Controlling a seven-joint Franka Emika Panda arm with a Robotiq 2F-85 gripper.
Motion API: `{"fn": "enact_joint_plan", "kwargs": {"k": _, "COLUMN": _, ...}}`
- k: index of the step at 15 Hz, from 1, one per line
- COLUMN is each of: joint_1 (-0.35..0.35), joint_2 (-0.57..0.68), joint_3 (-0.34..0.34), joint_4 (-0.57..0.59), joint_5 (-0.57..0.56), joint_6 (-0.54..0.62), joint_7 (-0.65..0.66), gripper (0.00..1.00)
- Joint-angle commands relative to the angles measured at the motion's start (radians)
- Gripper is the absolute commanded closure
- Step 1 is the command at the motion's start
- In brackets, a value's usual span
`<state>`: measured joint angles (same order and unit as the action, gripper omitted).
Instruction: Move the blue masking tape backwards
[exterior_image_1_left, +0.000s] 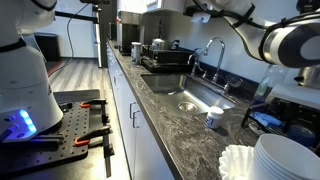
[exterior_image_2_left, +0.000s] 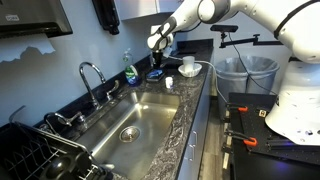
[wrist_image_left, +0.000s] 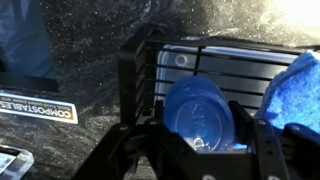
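The blue masking tape (wrist_image_left: 200, 112) is a round blue roll lying on a black wire rack, seen from above in the wrist view. It lies between my gripper's (wrist_image_left: 205, 138) two dark fingers, which are closed on it. In an exterior view the tape is on the counter at the far end of the sink. There the gripper (exterior_image_2_left: 157, 45) is down at it and closed on it.
A small white cup (exterior_image_2_left: 188, 64) stands on the counter just beside the tape, and a green soap bottle (exterior_image_2_left: 129, 70) stands by the faucet (exterior_image_2_left: 92, 75). A blue cloth (wrist_image_left: 300, 90) lies right of the tape. A stack of white plates (exterior_image_1_left: 287, 158) and the sink (exterior_image_1_left: 195, 98) are nearby.
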<state>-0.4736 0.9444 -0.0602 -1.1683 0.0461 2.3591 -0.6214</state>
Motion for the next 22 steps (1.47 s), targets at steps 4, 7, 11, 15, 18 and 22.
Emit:
{"fn": "enact_joint_plan", "kwargs": {"k": 4, "joint_1": -0.015, "joint_2": 0.034, "joint_3": 0.015, "joint_4": 0.087, "joint_5": 0.006, "joint_6": -0.063, "joint_7": 0.02, "gripper": 0.16}}
{"fn": "enact_joint_plan", "kwargs": {"k": 7, "joint_1": -0.009, "joint_2": 0.024, "joint_3": 0.009, "joint_4": 0.081, "joint_5": 0.017, "joint_6": -0.064, "joint_7": 0.014, "gripper": 0.01}}
{"fn": "enact_joint_plan", "kwargs": {"k": 11, "joint_1": -0.002, "joint_2": -0.028, "joint_3": 0.0, "joint_4": 0.024, "joint_5": 0.014, "joint_6": -0.043, "joint_7": 0.016, "gripper": 0.0}}
{"fn": "enact_joint_plan", "kwargs": {"k": 15, "joint_1": 0.009, "joint_2": -0.106, "joint_3": -0.014, "joint_4": -0.053, "joint_5": 0.003, "joint_6": -0.013, "joint_7": 0.026, "gripper": 0.0}}
{"fn": "enact_joint_plan", "kwargs": {"k": 18, "joint_1": 0.014, "joint_2": -0.172, "joint_3": -0.022, "joint_4": -0.118, "joint_5": -0.002, "joint_6": -0.004, "joint_7": 0.027, "gripper": 0.0}}
{"fn": "enact_joint_plan", "kwargs": {"k": 22, "joint_1": 0.037, "joint_2": -0.264, "joint_3": -0.048, "joint_4": -0.234, "joint_5": -0.025, "joint_6": -0.016, "joint_7": 0.057, "gripper": 0.0}}
